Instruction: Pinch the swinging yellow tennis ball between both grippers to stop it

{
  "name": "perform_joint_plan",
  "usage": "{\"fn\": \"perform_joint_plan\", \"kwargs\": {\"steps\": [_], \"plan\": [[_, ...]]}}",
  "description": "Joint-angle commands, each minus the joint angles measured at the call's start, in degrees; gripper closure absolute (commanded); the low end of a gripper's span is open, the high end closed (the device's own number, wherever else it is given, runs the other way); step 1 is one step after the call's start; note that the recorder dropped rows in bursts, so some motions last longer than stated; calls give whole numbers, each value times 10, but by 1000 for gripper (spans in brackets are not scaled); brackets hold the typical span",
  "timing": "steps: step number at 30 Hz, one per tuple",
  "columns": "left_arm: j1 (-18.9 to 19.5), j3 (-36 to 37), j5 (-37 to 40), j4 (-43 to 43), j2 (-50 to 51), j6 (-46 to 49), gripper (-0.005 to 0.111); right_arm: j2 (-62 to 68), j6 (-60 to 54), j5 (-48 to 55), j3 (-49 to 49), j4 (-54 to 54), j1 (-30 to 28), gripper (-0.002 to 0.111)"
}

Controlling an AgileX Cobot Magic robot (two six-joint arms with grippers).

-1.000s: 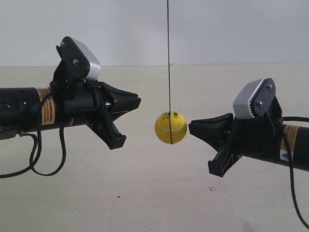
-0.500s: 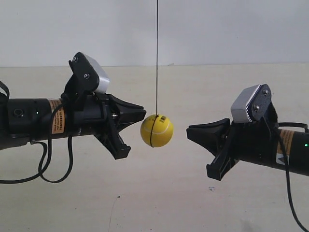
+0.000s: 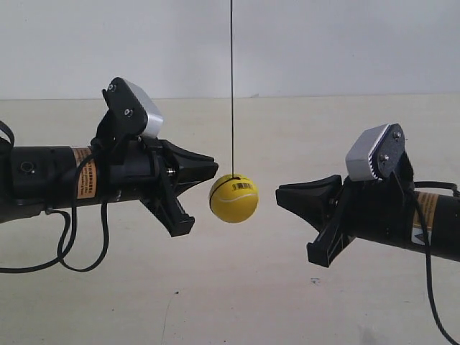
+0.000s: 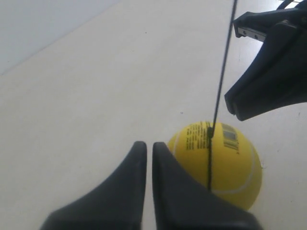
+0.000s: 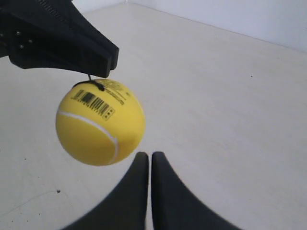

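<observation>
- Exterior view: The yellow tennis ball (image 3: pixel 233 198) hangs on its string (image 3: pixel 231 86) at mid-frame, close against the tip of the left gripper (image 3: pixel 213 169) at frame left. The right gripper (image 3: pixel 282 194) points in from frame right, a clear gap short of the ball. Whether the left tip touches the ball is hard to judge, and the string's anchor is cut off at the top edge.
- Left wrist view: The left gripper (image 4: pixel 146 146), jaws pressed together at bottom centre, holds nothing. The ball (image 4: pixel 235 163) sits just beyond it at lower right, partly hidden. The right gripper (image 4: pixel 230 105) looms at upper right.
- Right wrist view: The right gripper (image 5: pixel 146 155), jaws likewise pressed together, is empty at bottom centre. The ball (image 5: pixel 98 129) hangs at centre left under the left gripper's (image 5: pixel 112 62) tip. The risk is that narrow tips meeting a round ball off-centre could squeeze it out sideways.
</observation>
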Motion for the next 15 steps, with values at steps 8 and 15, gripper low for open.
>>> {"fn": "perform_joint_plan", "kwargs": {"steps": [8, 15], "plan": [[-3, 2, -23, 2, 18, 2, 102, 0, 5, -15, -1, -13, 2, 108], [-3, 2, -35, 2, 31, 9, 102, 0, 8, -15, -1, -14, 2, 108]]}}
